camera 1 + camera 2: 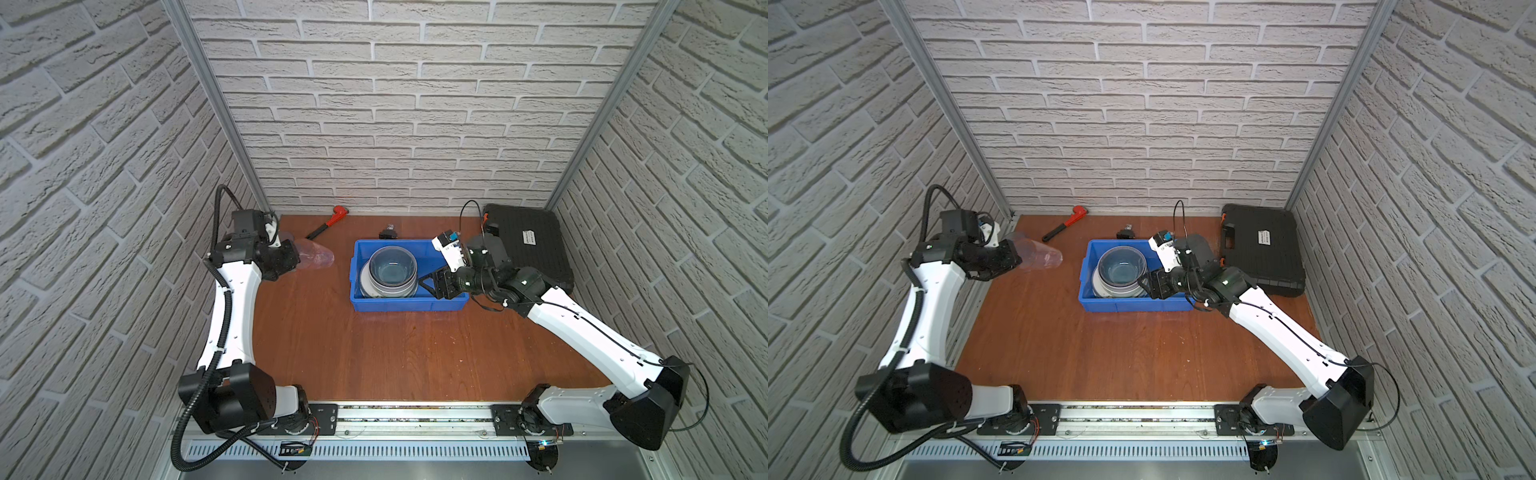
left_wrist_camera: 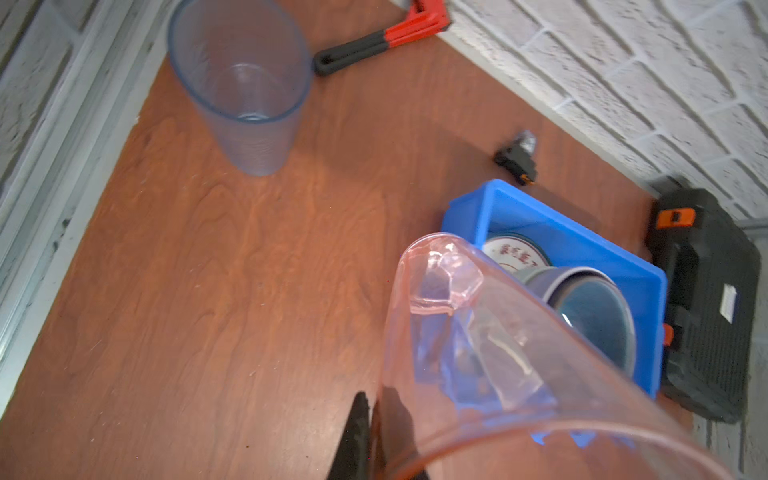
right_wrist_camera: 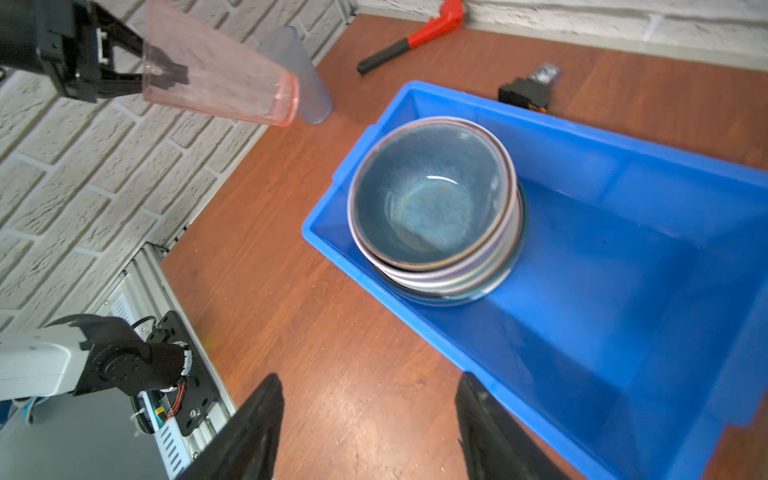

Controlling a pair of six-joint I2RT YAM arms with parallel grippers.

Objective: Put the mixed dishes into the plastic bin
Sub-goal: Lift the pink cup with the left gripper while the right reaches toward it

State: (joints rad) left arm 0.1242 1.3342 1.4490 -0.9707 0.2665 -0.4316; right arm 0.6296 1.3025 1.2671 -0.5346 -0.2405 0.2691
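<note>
In both top views the left gripper (image 1: 291,259) (image 1: 1013,259) hung above the rear left of the table (image 1: 374,353), clamped on the rim of a pink tumbler (image 1: 318,257) that lay almost level in the air, its base pointing at the blue bin (image 1: 407,305) and well clear of it. The right gripper (image 1: 430,283) hovered over the bin's right part, beside a dark blue bowl (image 1: 392,268) stacked inside. A wrench (image 1: 328,224) lay by the back wall and a tool case (image 1: 528,249) sat right of the bin. The left wrist view showed the pink tumbler (image 2: 498,353) close up, a blue tumbler (image 2: 245,95) upright on the table, and a lettered plate (image 2: 515,253) under the bowls in the bin. In the right wrist view the right gripper (image 3: 370,411) had its jaws apart with nothing between them, and the dark blue bowl (image 3: 428,195) sat nested in a lilac bowl (image 3: 478,266); one finger of the left gripper (image 3: 166,75) was inside the tumbler's mouth, the other outside.
</note>
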